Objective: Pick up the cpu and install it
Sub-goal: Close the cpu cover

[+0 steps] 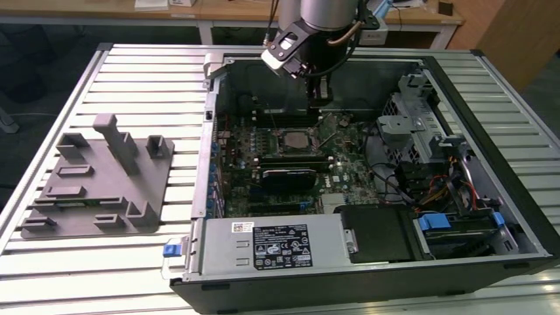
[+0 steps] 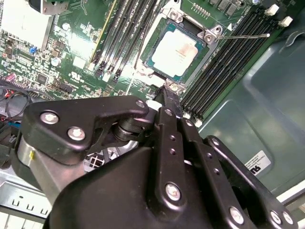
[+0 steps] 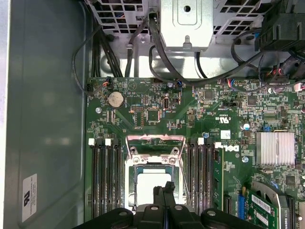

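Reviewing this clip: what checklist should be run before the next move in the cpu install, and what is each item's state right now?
1. cpu lies inside the socket: ok.
2. gripper free of the cpu: ok, jaws shut on nothing, beside the socket's edge.
3. load plate swung open: ok.
4. lever released: ok, it sticks out over the memory slots.
5. cpu fully seated and correctly oriented: cannot tell.

We recorded an open computer case lying on the slatted bench, toward its edge at the exterior view's right. A grey fixture plate lay beside it, near the opposite edge.
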Robot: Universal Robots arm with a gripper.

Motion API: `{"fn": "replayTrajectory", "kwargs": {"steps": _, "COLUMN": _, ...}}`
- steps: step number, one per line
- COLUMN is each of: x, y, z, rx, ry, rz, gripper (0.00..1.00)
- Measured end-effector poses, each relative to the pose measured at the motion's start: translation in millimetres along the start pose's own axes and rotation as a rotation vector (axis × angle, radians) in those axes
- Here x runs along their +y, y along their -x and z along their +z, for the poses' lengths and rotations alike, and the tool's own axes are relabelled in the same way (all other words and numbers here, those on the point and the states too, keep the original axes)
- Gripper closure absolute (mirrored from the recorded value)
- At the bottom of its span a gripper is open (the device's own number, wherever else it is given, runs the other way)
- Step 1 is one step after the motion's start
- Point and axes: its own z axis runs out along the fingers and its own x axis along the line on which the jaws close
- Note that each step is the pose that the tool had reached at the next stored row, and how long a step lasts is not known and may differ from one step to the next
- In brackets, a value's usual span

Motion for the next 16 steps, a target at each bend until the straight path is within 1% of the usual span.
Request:
{"fn": "replayTrajectory", "kwargs": {"steps": 3, "x": 0.1, "y": 0.0, "z": 0.0, "rx": 0.0005, "ry": 0.0000, "rz": 0.000, "gripper": 0.89}}
{"fn": "replayTrajectory", "kwargs": {"steps": 4, "x": 0.8, "y": 0.0, "z": 0.0, "rx": 0.0008, "ry": -0.0001, "rz": 0.000, "gripper": 0.89}}
{"fn": "replayTrajectory", "kwargs": {"steps": 5, "x": 3.7, "y": 0.0, "z": 0.1, "rx": 0.0009, "ry": -0.0002, "rz": 0.000, "gripper": 0.89}}
{"fn": "replayTrajectory", "kwargs": {"steps": 13, "x": 37.5, "y": -0.3, "z": 1.1, "rx": 0.0012, "ry": -0.0030, "rz": 0.000, "gripper": 0.89}}
{"fn": "replayTrajectory", "kwargs": {"steps": 16, "x": 48.9, "y": -0.3, "z": 1.3, "rx": 0.0011, "ry": -0.0036, "rz": 0.000, "gripper": 0.89}}
